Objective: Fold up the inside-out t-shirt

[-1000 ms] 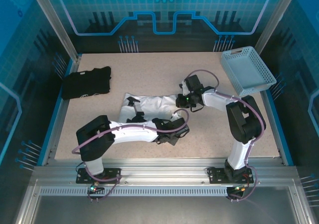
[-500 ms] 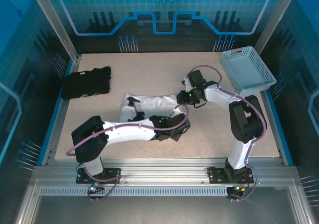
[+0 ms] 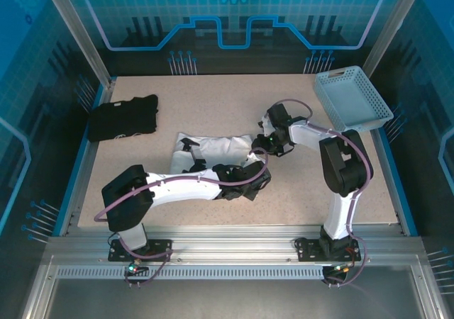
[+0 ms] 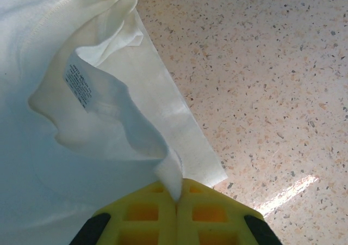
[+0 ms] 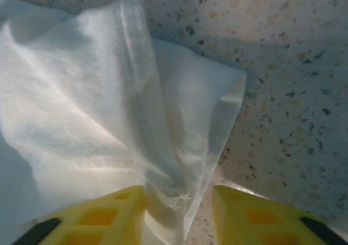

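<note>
The speckled table [image 3: 213, 96] carries everything. The white t-shirt [image 3: 213, 149] lies near its middle, folded into a strip running left to right, with the 2 arms meeting at its right end. A pale blue basket [image 3: 352, 101] sits at the far right corner, tilted over the table's edge. A folded black garment [image 3: 122, 118] lies at the far left, well apart from the t-shirt. The left gripper [image 4: 176, 193] has its yellow fingers pressed together, pinching a raised peak of the t-shirt near its edge. The right gripper [image 5: 176, 196] has its fingers parted on either side of a bunched corner of the t-shirt; the cloth touches one finger and stands clear of the other. A small white printed label [image 4: 79, 84] curls up from the cloth.
</note>
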{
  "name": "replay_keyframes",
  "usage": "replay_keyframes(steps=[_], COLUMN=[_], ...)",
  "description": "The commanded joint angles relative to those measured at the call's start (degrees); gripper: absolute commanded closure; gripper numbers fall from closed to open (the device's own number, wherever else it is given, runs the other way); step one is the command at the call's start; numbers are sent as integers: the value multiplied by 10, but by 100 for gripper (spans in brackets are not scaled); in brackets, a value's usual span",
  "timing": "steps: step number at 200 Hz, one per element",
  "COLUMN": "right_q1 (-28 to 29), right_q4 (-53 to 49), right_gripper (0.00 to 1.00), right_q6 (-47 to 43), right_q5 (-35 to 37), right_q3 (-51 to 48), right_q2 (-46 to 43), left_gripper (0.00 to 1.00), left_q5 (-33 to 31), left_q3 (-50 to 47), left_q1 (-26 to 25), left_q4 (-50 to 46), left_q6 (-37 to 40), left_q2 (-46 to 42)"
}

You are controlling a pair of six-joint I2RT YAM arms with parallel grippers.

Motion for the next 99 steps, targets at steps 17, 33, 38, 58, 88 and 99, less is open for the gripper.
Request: replay_keyframes(steps=[17, 33, 38, 58, 88, 99], right_q1=[0, 0, 0, 0, 1, 1], right_q4=[-5, -8, -10, -21, -39, -46], right_gripper=[85, 90, 92, 96, 100, 100], right_q6=[2, 0, -1, -4, -9, -12], right_q5=[-25, -22, -22, -20, -22, -22], right_q3=[11, 15, 17, 25, 49, 62], right_q2=[-1, -8, -11, -21, -39, -39], left_gripper=[100, 100, 100, 100, 100, 100], left_q5=[0, 1, 1, 1, 7, 10], left_q3=[-7, -6, -5, -2, 3, 4], left_q1=[4, 4, 4, 4, 4, 4], left_q4=[12, 12, 12, 12, 19, 25], left_q6=[6, 8, 8, 10, 13, 14], left_q2=[-10, -8, -7, -6, -5, -2])
